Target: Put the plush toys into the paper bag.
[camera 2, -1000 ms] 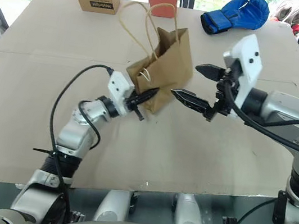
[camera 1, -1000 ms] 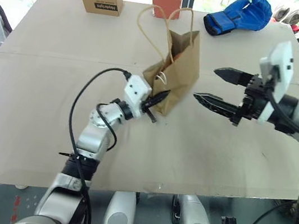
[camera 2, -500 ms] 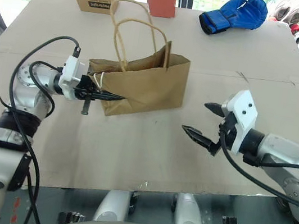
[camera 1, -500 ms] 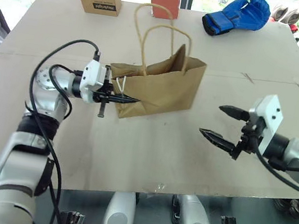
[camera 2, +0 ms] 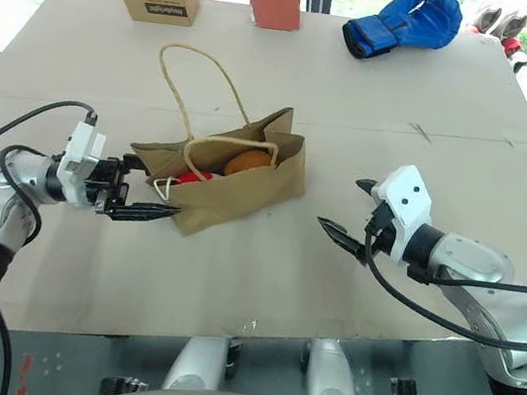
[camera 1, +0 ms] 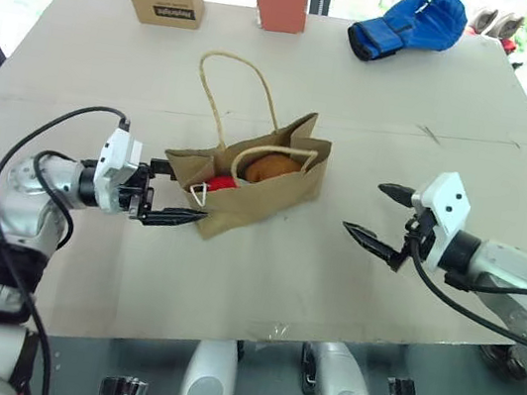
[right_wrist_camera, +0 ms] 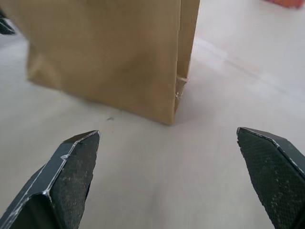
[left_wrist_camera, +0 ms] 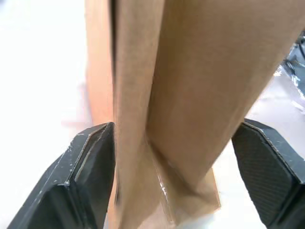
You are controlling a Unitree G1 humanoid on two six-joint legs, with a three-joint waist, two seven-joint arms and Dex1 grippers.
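— What changed just now?

— My left jaws (camera 1: 182, 195) were pinched shut on the edge of the paper bag (camera 1: 262, 193), holding it up off the bench (camera 1: 409, 100). A second ago it hung tilted between my arms. Now it stands on the bench, and those jaws have sprung wide, one finger either side of the bag's end. I can't tell if they brush it.

— And your right?

— My right jaws (camera 1: 378, 216) are wide open and empty, lower than before, apart from the bag's other end.

— Where are the toys?

— In the bag's open mouth: the brown plush toy (camera 1: 273, 166), and a red bit of the white plush toy (camera 1: 222, 184) beside it.

— So?

— I judge the task essentially done. What remains is backing off without tipping the bag.
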